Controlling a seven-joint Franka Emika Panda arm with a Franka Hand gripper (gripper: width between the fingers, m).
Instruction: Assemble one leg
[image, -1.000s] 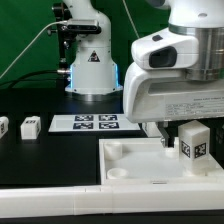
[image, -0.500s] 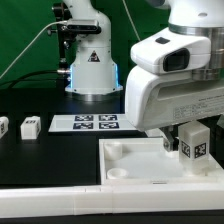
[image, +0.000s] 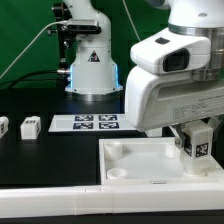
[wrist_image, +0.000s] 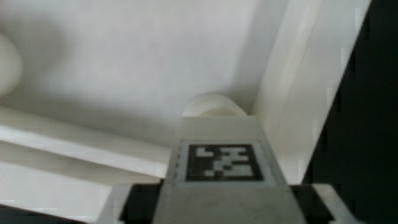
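My gripper (image: 192, 135) is shut on a small white leg (image: 197, 148) with a black-and-white tag on its face. I hold it upright at the near right corner of the large white panel (image: 135, 160). In the wrist view the leg (wrist_image: 226, 160) fills the space between my fingers (wrist_image: 146, 200), and its far end points at a round corner socket (wrist_image: 217, 104) of the panel (wrist_image: 125, 70). Two more legs (image: 30, 126) lie on the black table at the exterior view's left.
The marker board (image: 85, 123) lies flat on the table behind the panel. The robot base (image: 92, 62) stands at the back. A raised white rim (image: 60, 200) runs along the front edge of the table.
My gripper has closed on the leg at the panel's near right corner.
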